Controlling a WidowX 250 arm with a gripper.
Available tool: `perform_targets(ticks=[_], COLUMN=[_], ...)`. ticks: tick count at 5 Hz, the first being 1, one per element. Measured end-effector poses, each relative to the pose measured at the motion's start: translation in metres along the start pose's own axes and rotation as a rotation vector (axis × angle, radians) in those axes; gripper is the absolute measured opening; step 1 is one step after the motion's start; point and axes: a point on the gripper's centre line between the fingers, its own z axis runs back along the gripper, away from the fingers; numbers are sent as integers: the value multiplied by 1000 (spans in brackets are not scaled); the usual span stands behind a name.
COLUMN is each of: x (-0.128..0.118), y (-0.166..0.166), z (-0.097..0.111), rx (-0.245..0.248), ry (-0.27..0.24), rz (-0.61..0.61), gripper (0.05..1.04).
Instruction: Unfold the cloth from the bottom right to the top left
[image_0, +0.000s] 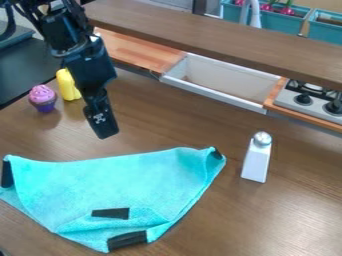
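Note:
The gripper (103, 123) hangs at the upper left of the camera view, above the brown table and behind the cloth, apart from it. The turquoise cloth (120, 182) lies on the table at the lower left, partly folded, with overlapping layers along its lower edge. Black patches mark its left corner, its right corner and its bottom corner, and one more black strip lies on the cloth just above the bottom corner.
A silver-topped white object (257, 159) stands right of the cloth. A purple cupcake toy (43, 98) and a yellow object (68, 85) are left of the arm. Behind are a white sink (220, 80) and a toy stove (311, 99).

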Motion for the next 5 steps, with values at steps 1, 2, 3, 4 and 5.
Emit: perform_targets(ticks=[1,2,3,4,5], x=[-4,-15,-29,-34,-35], y=[-1,-24,-41,-51,-54], z=[-8,-34,-53,-62,-69], rx=[-11,-30,6,38,60], ry=[11,51,36,57,71], rz=[2,-82,-106,-167,-219], gripper=[1001,1001,1001,1001,1000])
